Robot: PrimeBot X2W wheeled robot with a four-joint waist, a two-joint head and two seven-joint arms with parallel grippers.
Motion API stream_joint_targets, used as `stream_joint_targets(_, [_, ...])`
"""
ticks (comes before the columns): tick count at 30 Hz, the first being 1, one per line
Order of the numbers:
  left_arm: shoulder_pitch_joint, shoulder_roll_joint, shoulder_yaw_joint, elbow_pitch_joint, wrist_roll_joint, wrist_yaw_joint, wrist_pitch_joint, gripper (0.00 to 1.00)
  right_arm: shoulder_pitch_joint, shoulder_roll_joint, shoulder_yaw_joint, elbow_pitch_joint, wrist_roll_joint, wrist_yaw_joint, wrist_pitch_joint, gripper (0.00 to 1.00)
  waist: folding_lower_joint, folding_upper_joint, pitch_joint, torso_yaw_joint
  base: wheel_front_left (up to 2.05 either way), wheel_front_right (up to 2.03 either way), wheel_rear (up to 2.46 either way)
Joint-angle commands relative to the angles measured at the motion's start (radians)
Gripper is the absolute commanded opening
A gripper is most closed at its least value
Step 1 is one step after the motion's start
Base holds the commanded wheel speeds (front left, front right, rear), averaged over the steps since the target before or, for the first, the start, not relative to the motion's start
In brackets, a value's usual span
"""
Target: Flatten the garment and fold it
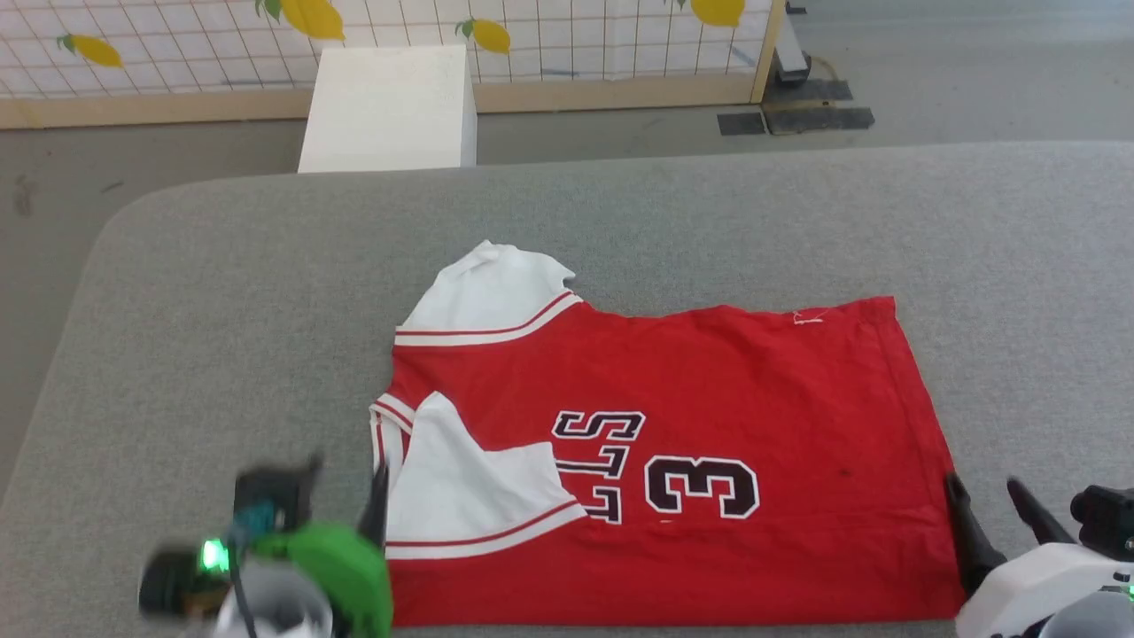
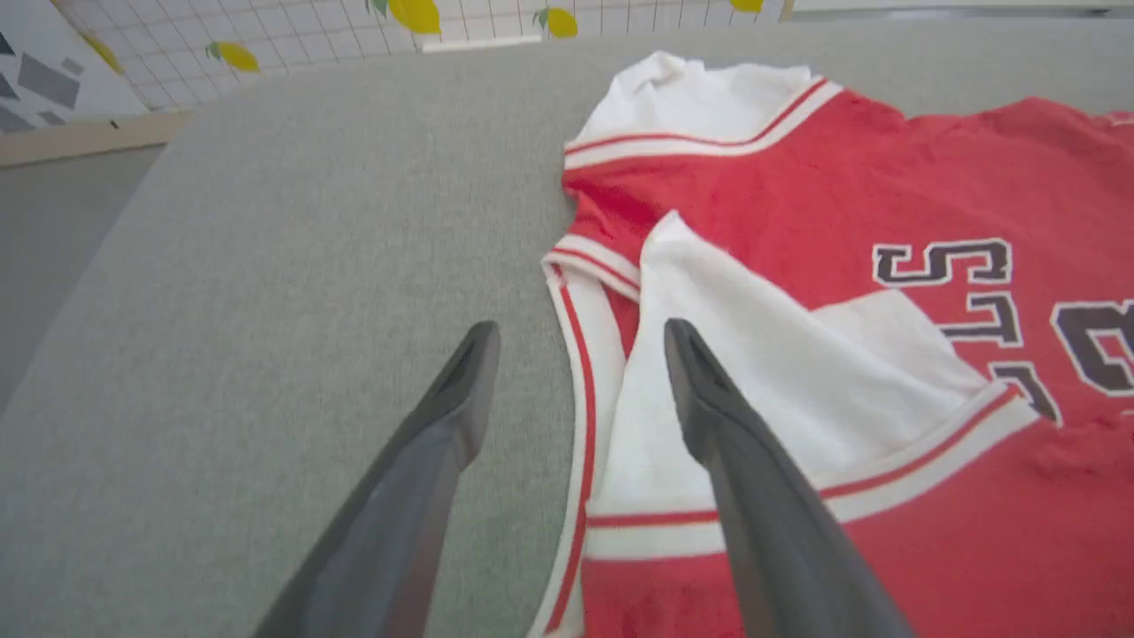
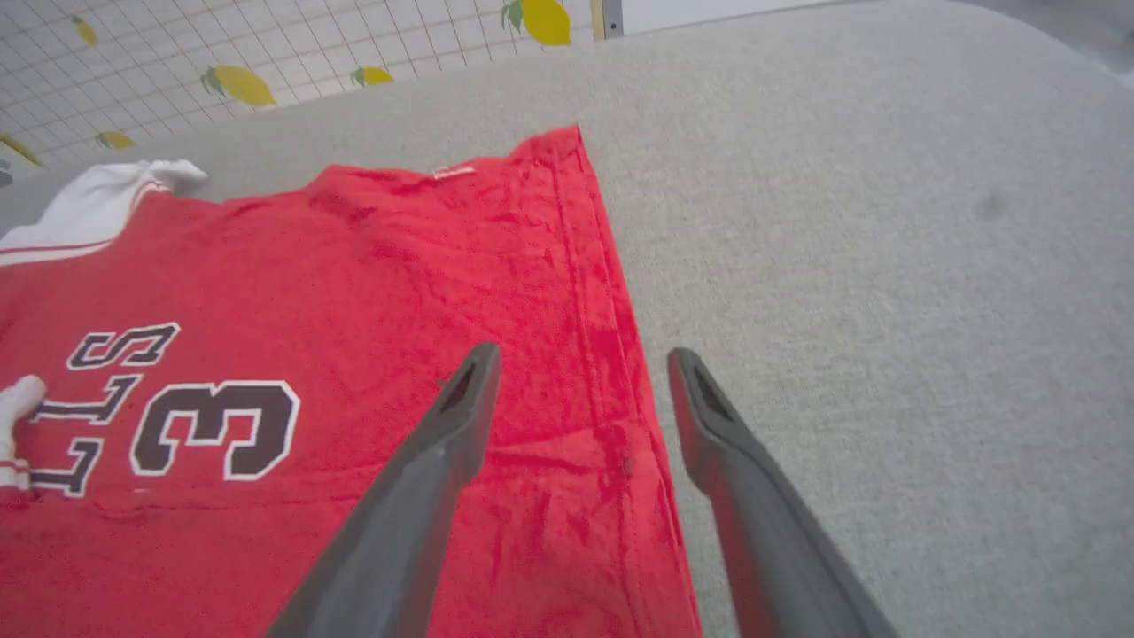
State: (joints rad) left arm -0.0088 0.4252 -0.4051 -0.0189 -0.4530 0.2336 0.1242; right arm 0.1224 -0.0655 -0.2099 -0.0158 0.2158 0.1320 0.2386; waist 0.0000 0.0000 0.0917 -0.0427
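While both pairs of long dark fingers stand wide apart and hold nothing, the left gripper (image 2: 580, 330) is poised over the striped white trim at the shoulder end of the red sports jersey (image 1: 691, 399), and the right gripper (image 3: 582, 353) is over its stitched hem (image 3: 611, 292). The jersey lies sideways on the grey felt-like tabletop (image 1: 266, 292), near the robot's edge. One white sleeve (image 1: 469, 478) is folded across the chest and covers part of the black lettering; the far sleeve (image 1: 487, 292) is rumpled. The thin, creased cloth looks light and limp, likely to drag on the felt rather than slide. The doubled hem corners and the sleeve's banded cuff seem the firmest places to pinch
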Motion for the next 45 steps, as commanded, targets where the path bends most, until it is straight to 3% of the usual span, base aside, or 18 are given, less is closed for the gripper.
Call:
stream_joint_targets(1, [-0.068, 0.006, -0.005, -0.001, 0.029, -0.017, -0.028, 1.00, -0.014, -0.012, 0.018, -0.007, 0.010, -0.001, -0.053, 1.00, 0.0000, 0.0000, 0.020, -0.005, 0.00, 0.00, 0.00])
stream_joint_targets(9, [-0.449, -0.053, -0.062, 0.199, 0.105, -0.137, -0.093, 1.00, -0.119, -0.053, 0.097, 0.015, -0.002, -0.001, -0.323, 1.00, 0.0000, 0.0000, 0.130, -0.040, 0.00, 0.00, 0.00])
stream_joint_targets(14, [-0.650, -0.099, -0.071, 0.397, 0.104, -0.186, -0.080, 1.00, -0.193, -0.045, 0.139, 0.040, -0.013, -0.001, -0.384, 1.00, 0.0000, 0.0000, 0.204, -0.080, 0.00, 0.00, 0.00])
stream_joint_targets(19, [-0.807, -0.119, -0.073, 0.597, 0.083, -0.226, 0.024, 1.00, -0.255, -0.038, 0.181, 0.063, -0.013, -0.001, -0.395, 1.00, 0.0000, 0.0000, 0.268, -0.127, 0.00, 0.00, 0.00])
stream_joint_targets(26, [-0.932, -0.131, -0.076, 0.779, 0.048, -0.235, 0.251, 1.00, -0.294, -0.028, 0.211, 0.084, 0.009, -0.001, -0.393, 1.00, 0.0000, 0.0000, 0.312, -0.164, 0.00, 0.00, 0.00])
stream_joint_targets(33, [-0.998, -0.126, -0.084, 0.842, 0.059, -0.211, 0.298, 1.00, -0.312, -0.023, 0.226, 0.099, 0.011, -0.001, -0.392, 1.00, 0.0000, 0.0000, 0.327, -0.178, 0.00, 0.00, 0.00])
stream_joint_targets(34, [-1.006, -0.123, -0.087, 0.850, 0.064, -0.205, 0.302, 0.94, -0.321, -0.023, 0.229, 0.101, 0.010, -0.001, -0.388, 1.00, 0.0000, 0.0000, 0.328, -0.180, 0.00, 0.00, 0.00])
stream_joint_targets(36, [-1.017, -0.119, -0.096, 0.860, 0.073, -0.200, 0.309, 0.00, -0.341, -0.028, 0.234, 0.105, 0.004, -0.001, -0.376, 1.00, 0.0000, 0.0000, 0.328, -0.181, 0.00, 0.00, 0.00])
stream_joint_targets(41, [-1.017, -0.125, -0.103, 0.862, 0.065, -0.208, 0.313, 0.00, -0.438, -0.048, 0.234, 0.127, -0.019, -0.001, -0.302, 1.00, 0.0000, 0.0000, 0.323, -0.172, 0.00, 0.00, 0.00])
stream_joint_targets(45, [-1.014, -0.136, -0.110, 0.855, 0.057, -0.221, 0.305, 0.00, -0.568, -0.060, 0.227, 0.199, -0.028, -0.001, -0.174, 1.00, 0.0000, 0.0000, 0.319, -0.153, 0.00, 0.00, 0.00])
